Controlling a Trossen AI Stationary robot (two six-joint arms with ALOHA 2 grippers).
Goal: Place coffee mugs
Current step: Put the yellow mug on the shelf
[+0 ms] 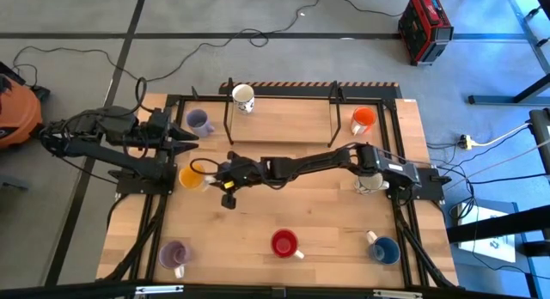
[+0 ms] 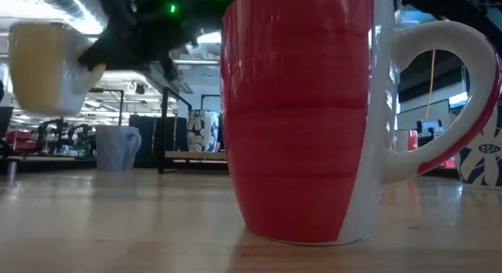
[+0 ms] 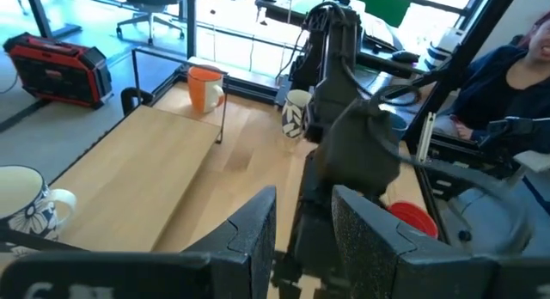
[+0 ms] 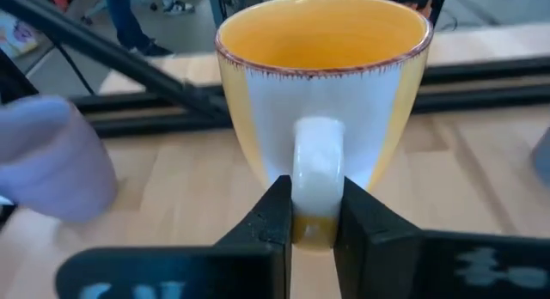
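Seen from overhead, the left gripper (image 1: 191, 134) hangs at the left edge of the wooden table (image 1: 284, 217), just beside a pale purple mug (image 1: 200, 121) in the upper left; its fingers (image 3: 258, 226) stand partly apart in the left wrist view, with nothing between them. Below it, left of centre, the right gripper (image 1: 212, 173) reaches across the table and is clamped on the white handle of a yellow-orange mug (image 1: 191, 177). Only the right wrist view shows that grip plainly: the mug (image 4: 322, 93) is upright, its handle pinched between the two dark fingers (image 4: 277, 215). The table-level view adds that this mug (image 2: 45, 65) is off the wood, at the upper left of that frame.

A second purple mug (image 1: 174, 254) stands at lower left. At top centre a white patterned mug (image 1: 243, 97) sits by a black wire frame (image 1: 279, 118). A red mug (image 1: 284, 243) stands at lower centre and fills the table-level view (image 2: 302, 116). An orange-red mug (image 1: 363, 119) sits at upper right, a cream mug (image 1: 368, 182) partly under the right arm, a blue mug (image 1: 384, 249) at lower right. The left wrist view alone catches a seated person (image 3: 507, 84) beyond the table.
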